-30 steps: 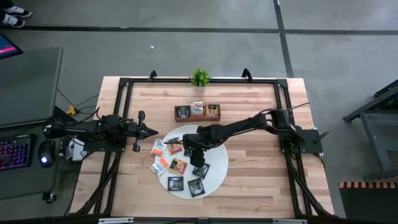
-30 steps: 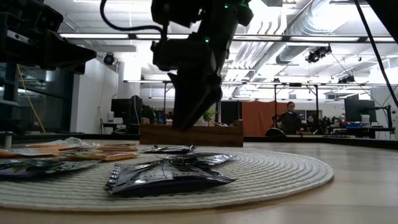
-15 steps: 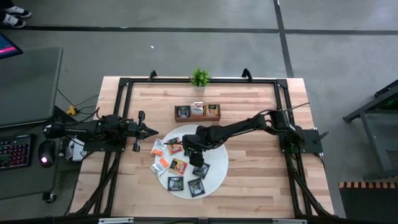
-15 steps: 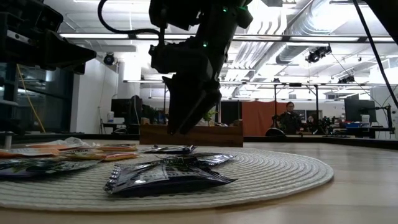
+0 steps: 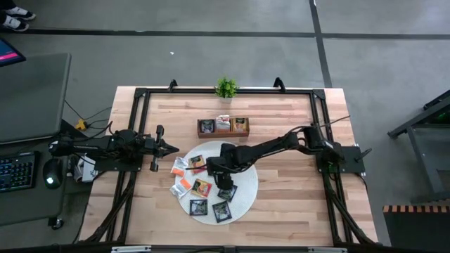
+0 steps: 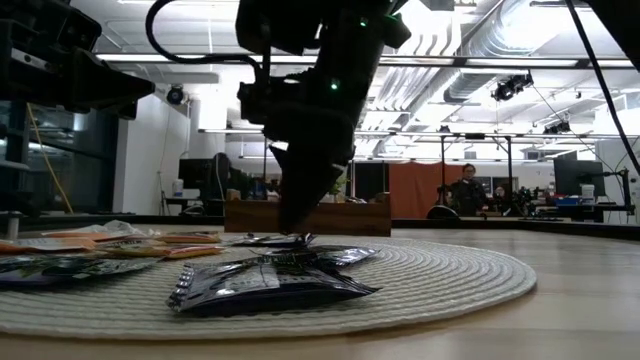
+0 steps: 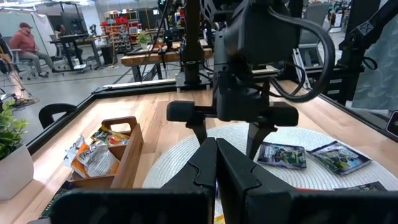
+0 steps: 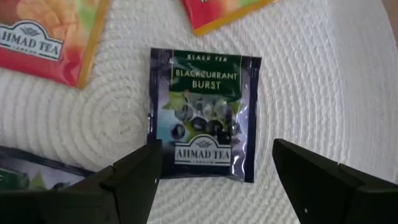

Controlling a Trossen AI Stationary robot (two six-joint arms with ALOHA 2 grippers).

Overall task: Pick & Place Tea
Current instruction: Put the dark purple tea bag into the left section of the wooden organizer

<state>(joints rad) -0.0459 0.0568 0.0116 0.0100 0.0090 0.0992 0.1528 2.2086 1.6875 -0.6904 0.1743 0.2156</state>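
1. Grey concrete floor surrounds the wooden bench (image 5: 281, 190), which I see from above inside a black frame; a small potted plant (image 5: 226, 87) stands at its far edge.
2. I note the round white woven mat (image 5: 246, 184) at the bench's middle, nearer the front edge, carrying most of the tea sachets (image 5: 202, 187): black, orange and white ones, with a few spilling off the mat's left rim onto the wood.
3. I find the brown wooden tray (image 5: 223, 126) just beyond the mat, with sachets in its three compartments.
4. My right arm reaches from the right side across the mat. Its right gripper (image 8: 214, 163) hangs low over the mat's middle, jaws spread wide to either side of one black sachet (image 8: 204, 113) labelled "Blackcurrant Burst". That sachet lies flat on the weave between the two fingers (image 8: 134, 180), with nothing gripped. From the low view I cannot tell whether the tips touch the mat.
5. My left arm waits at the bench's left edge, off the mat. Its left gripper (image 7: 216, 163) points toward the mat, jaws closed together and empty.
6. I see a person (image 6: 466, 190) standing in the room behind.
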